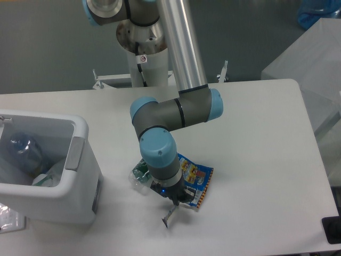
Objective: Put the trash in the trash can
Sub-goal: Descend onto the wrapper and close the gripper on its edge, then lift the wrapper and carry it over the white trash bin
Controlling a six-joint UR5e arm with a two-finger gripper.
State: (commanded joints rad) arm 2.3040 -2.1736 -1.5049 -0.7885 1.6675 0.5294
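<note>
Counter point(256, 138): white, carried everything. Trash can point(80, 176) sat at its left edge, taken as landmark; white boxy bin w/ grey panel on the side facing the arm, top open, some clear plastic already inside.

Arm point(176, 114): reached down right of the can, wrist pointing at the counter.

Snack bag point(196, 178): blue foil, yellow-red print, lay flat right of the can, part hidden under the wrist. Bottle point(139, 175): clear w/ green label, between can and bag, just beside the bag, mostly hidden by the wrist.

Hand point(169, 217): low, right of the can, in front of the bag's near edge. Fingers looked close together; whether they gripped anything, could not tell, too small and dark.

Step judged: picking up the bag. To do it well: pinch the foil at an edge, not the flat middle; lift clear of the bottle so it doesn't roll; carry high enough to pass the can's rim, release over the opening.
</note>
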